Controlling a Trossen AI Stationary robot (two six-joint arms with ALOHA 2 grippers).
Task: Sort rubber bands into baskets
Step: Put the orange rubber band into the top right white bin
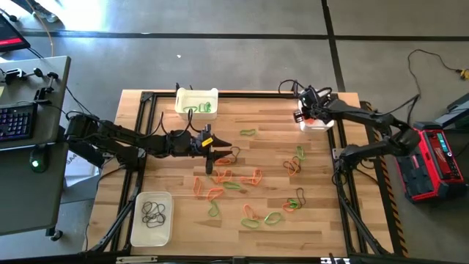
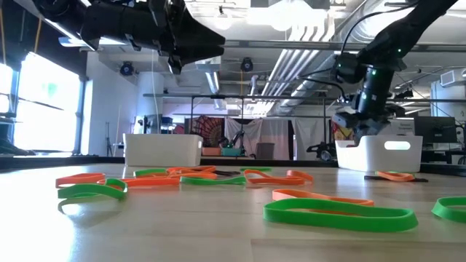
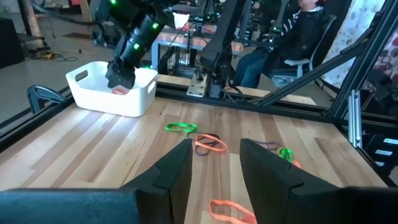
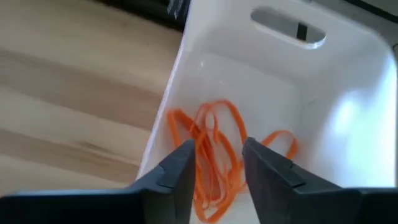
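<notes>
Loose green, orange and dark rubber bands [image 1: 242,183] lie flat across the middle of the wooden table. My right gripper [image 4: 217,165] hangs open over the white basket [image 4: 348,124] at the far right corner, pointing steeply down. Several orange bands [image 4: 214,149] lie on that basket's floor below the fingers. My left gripper [image 3: 214,165] hovers open and nearly level above the table's middle [image 1: 220,152], with nothing between its fingers. An orange band [image 3: 208,143] and a green one [image 3: 180,127] lie on the table ahead of it.
A basket with green bands [image 1: 196,103] stands at the far edge. Another with dark bands [image 1: 152,218] stands at the near left corner. A black metal frame [image 1: 146,99] rims the table. A person [image 3: 292,37] sits beyond the right side.
</notes>
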